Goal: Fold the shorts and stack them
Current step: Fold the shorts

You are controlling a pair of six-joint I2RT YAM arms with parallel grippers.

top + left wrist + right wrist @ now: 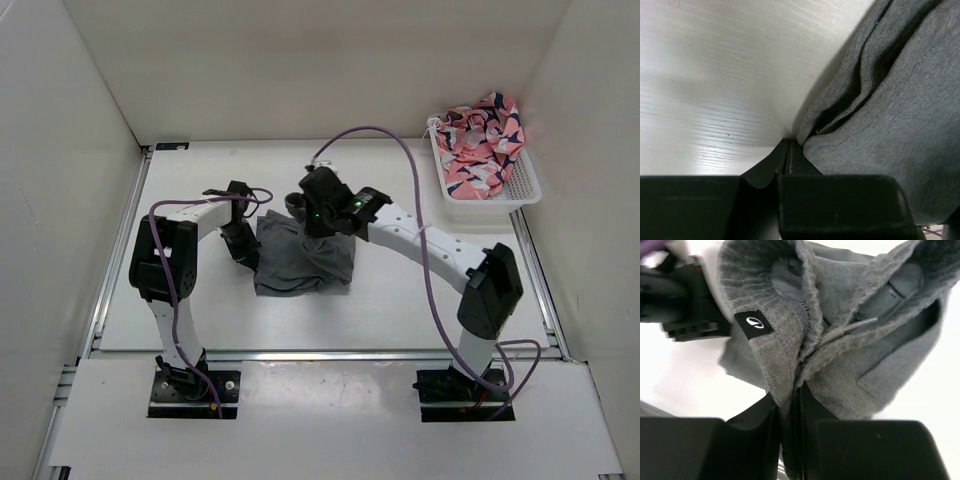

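Right gripper (790, 401), closest to its wrist camera, is clamped tight on the bunched waistband of the grey shorts (305, 262). They lie mid-surface (400, 300), between both arms. Left gripper (789, 148) seems pinched closed on their left edge, a thin hold that may slip and spoil the fold. White basket (522, 188), far right, holds crumpled pink patterned cloth (482, 135).
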